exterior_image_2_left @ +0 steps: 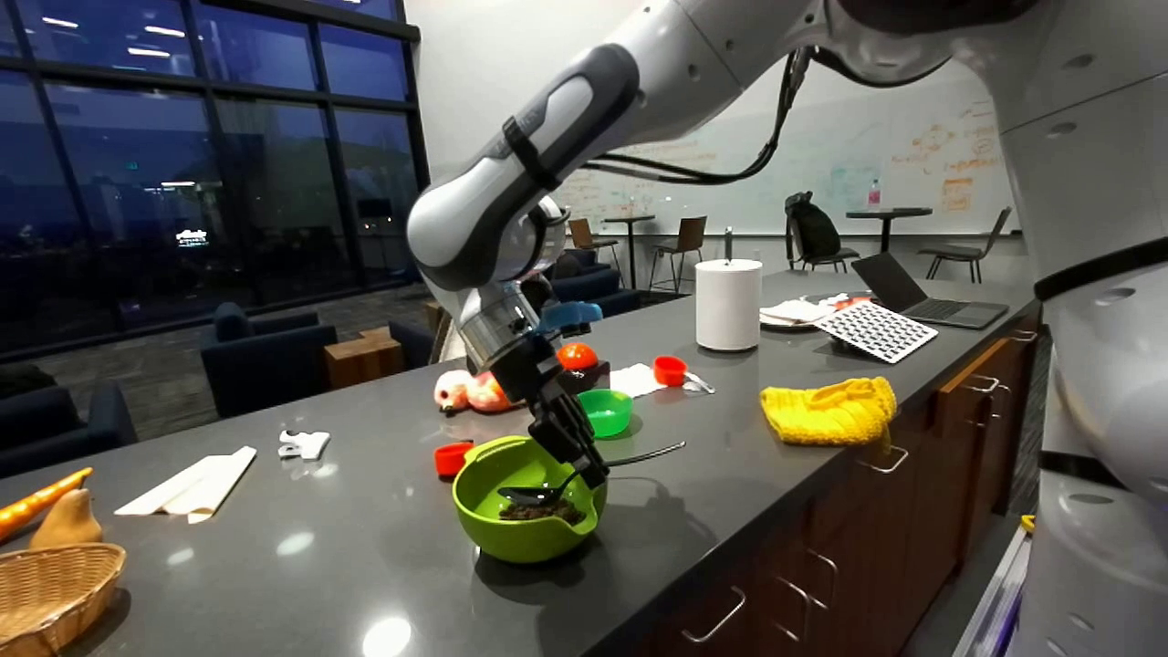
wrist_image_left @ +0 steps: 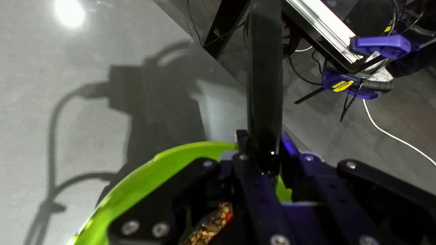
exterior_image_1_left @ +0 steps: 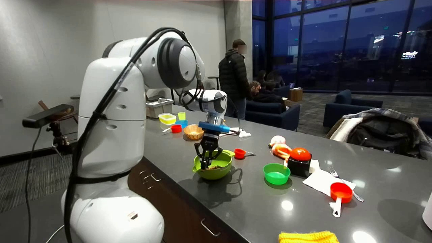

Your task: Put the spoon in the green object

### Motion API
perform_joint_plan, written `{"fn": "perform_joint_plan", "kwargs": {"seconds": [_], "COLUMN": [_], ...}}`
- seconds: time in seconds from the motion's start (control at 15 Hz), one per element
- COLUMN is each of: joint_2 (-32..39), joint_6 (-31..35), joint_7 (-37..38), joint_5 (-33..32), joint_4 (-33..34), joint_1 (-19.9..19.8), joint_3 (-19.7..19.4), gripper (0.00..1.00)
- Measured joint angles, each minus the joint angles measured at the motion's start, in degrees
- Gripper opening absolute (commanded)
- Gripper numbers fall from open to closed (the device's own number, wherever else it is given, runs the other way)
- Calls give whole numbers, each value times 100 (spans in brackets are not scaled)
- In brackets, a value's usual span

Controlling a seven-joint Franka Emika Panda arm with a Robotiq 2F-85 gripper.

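Observation:
The lime-green bowl (exterior_image_2_left: 522,545) stands on the dark counter; it also shows in an exterior view (exterior_image_1_left: 215,175) and in the wrist view (wrist_image_left: 139,190). It holds brown granular bits (exterior_image_2_left: 543,512). My gripper (exterior_image_2_left: 589,472) reaches down at the bowl's rim; it also shows in an exterior view (exterior_image_1_left: 206,162). It is shut on the handle of the dark spoon (exterior_image_2_left: 532,495). The spoon's head is inside the bowl, just over the bits, and the handle sticks out past the rim. In the wrist view the spoon handle (wrist_image_left: 265,78) runs between the fingertips (wrist_image_left: 262,146).
A small green cup (exterior_image_1_left: 276,175) and a red scoop (exterior_image_1_left: 240,154) stand near the bowl. A black box with an orange ball (exterior_image_1_left: 300,154) and a pink toy (exterior_image_1_left: 280,148) are farther along. A yellow cloth (exterior_image_2_left: 829,412) lies near the counter edge. A wicker basket (exterior_image_2_left: 57,584) is also out.

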Motion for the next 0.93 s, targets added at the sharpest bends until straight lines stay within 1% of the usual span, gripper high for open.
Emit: {"fn": "perform_joint_plan", "kwargs": {"seconds": [0.07, 0.13, 0.33, 0.67, 0.93], "joint_2": [155, 301, 656, 897, 801], "joint_6": [-8, -16, -60, -91, 339], "joint_7": [-64, -121, -220, -226, 85], "joint_5": [0, 0, 0, 0, 0], "joint_4": [132, 264, 606, 888, 903], "joint_1": [-7, -11, -10, -4, -11], "joint_3": [0, 0, 4, 25, -1], "gripper": [47, 48, 64, 100, 100]}}
